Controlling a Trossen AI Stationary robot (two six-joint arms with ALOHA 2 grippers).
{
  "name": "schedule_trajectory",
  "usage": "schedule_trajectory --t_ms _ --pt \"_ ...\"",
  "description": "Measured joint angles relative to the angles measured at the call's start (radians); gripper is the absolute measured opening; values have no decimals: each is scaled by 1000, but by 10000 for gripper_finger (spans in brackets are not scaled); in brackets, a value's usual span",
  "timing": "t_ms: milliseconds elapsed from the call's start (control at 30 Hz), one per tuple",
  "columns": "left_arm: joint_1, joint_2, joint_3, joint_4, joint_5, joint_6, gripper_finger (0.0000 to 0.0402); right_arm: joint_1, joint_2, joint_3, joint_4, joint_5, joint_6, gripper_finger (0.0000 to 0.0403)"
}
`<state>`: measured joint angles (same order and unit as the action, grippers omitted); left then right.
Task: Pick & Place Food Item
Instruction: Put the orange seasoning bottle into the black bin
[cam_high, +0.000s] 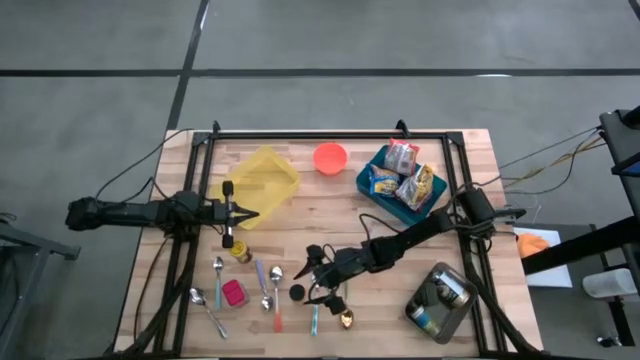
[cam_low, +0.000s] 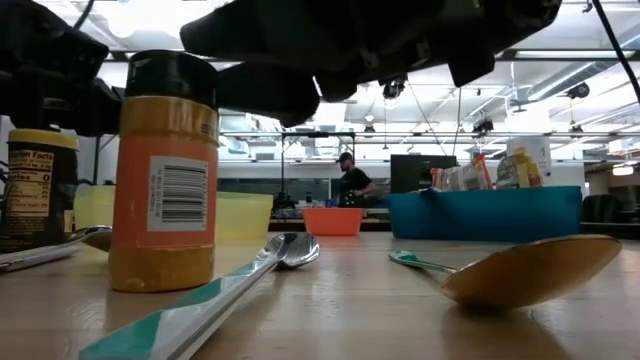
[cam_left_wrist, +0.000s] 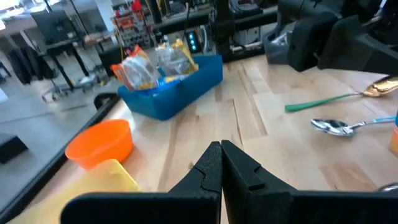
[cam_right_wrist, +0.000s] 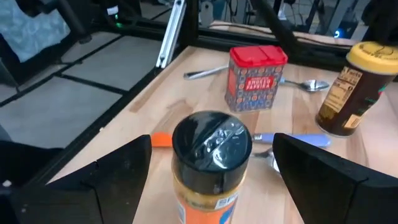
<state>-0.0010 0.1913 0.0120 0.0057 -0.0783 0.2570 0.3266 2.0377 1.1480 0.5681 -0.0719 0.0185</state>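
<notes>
While right gripper (cam_right_wrist: 211, 180) jaws flank (not touching) orange jar (cam_right_wrist: 210, 165), spoons (cam_right_wrist: 298, 84) nr.

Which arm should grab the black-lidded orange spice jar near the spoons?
Right. The right gripper is open with the spice jar between its fingers; the left gripper is shut, far off by the yellow container.

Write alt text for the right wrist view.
The right claw, open, flanks an upright orange spice jar with a black lid on the wooden table. Beyond stand a red tin and a brown yellow-capped jar, with spoons lying between.
</notes>
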Motion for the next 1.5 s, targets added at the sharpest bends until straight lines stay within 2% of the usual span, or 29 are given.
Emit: schedule_trajectory --t_ms 600,733,1067,1500 --pt "0 19 1 1 0 -5 0 -4 2 6 -32 1 0 334" --pt "0 21 1 -5 0 -60 0 -6 2 6 -35 3 4 334" --pt "0 23 1 -5 0 -85 0 -14 108 75 -13 -12 7 334" --pt "0 23 0 -4 1 -90 0 -13 116 107 -15 -15 -18 333"
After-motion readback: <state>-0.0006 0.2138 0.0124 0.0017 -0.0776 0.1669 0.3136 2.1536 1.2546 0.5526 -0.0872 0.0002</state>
